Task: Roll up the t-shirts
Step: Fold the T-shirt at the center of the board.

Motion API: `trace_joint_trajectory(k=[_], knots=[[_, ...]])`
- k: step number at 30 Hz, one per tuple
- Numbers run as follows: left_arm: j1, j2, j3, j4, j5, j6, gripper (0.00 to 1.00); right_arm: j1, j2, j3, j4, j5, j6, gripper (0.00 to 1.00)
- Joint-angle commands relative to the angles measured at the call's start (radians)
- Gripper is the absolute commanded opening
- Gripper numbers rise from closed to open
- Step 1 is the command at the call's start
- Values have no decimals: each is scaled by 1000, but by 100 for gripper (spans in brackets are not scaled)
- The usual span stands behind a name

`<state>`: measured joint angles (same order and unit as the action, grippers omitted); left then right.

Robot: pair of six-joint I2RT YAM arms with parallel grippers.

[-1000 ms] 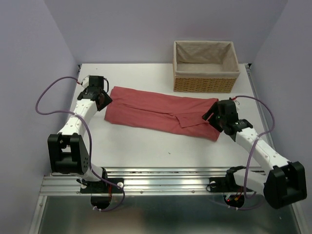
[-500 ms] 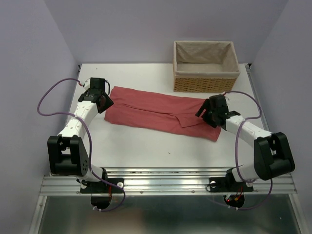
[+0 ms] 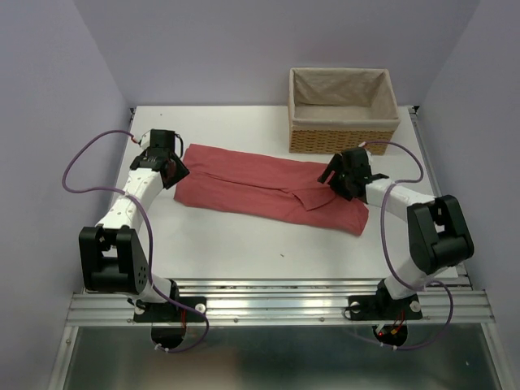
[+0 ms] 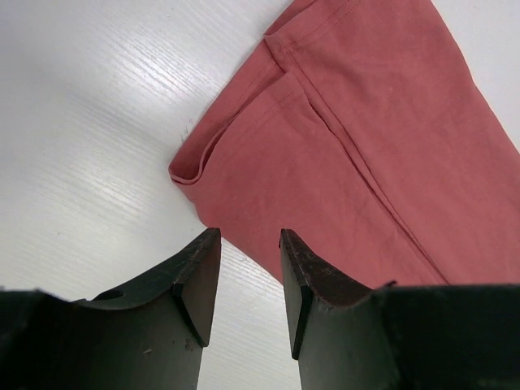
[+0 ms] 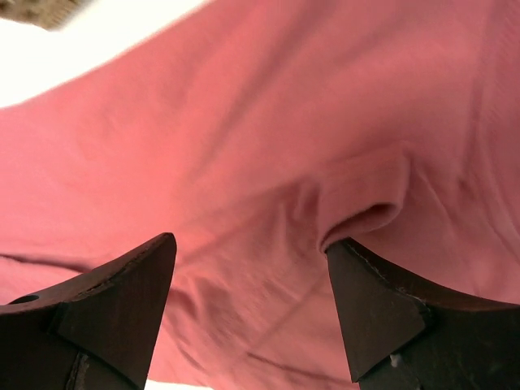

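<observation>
A salmon-red t-shirt [image 3: 260, 185] lies folded into a long strip across the white table, running from left to right. My left gripper [image 3: 172, 166] hovers at the strip's left end with its jaws a little apart and nothing between them; the shirt's folded corner [image 4: 244, 146] lies just ahead of its fingers [image 4: 199, 284]. My right gripper [image 3: 333, 177] is open wide over the strip's right part, above a folded sleeve hem [image 5: 366, 215], with the cloth filling the view below it and nothing held.
A tan cloth-lined wicker basket [image 3: 343, 138] stands at the back right, close behind the right gripper. White table [image 3: 244, 244] lies in front of the shirt. Lavender walls close in the left, back and right sides.
My right gripper has moved left and toward the back, from the strip's right end to over its right part near the basket. The left gripper has barely moved.
</observation>
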<state>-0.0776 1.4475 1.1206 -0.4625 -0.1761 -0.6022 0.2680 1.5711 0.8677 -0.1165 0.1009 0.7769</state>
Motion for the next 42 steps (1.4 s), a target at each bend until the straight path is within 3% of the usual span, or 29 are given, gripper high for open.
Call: trace_joint_trajectory(k=[1,7,11,18,23,26,42], knots=[[-2,-50,-4,-15,-8,18,46,-6,58,109,106,-23,-28,80],[-4,-53,-1,-25,-3,25,46,-6,170,301,104,-23,-39,80],[-4,-65,-16,-25,-3,24,46,-16,173,303,106,-33,-51,81],[-5,-53,-16,-22,4,28,46,-26,-29,130,103,-53,-74,81],[-5,-42,-4,-10,1,33,46,-26,-224,-85,81,-105,-53,86],[-7,-29,2,-4,9,32,46,-26,-261,-160,86,-133,-25,90],[-11,-35,-10,1,-8,39,46,-26,-43,-167,298,-276,73,91]])
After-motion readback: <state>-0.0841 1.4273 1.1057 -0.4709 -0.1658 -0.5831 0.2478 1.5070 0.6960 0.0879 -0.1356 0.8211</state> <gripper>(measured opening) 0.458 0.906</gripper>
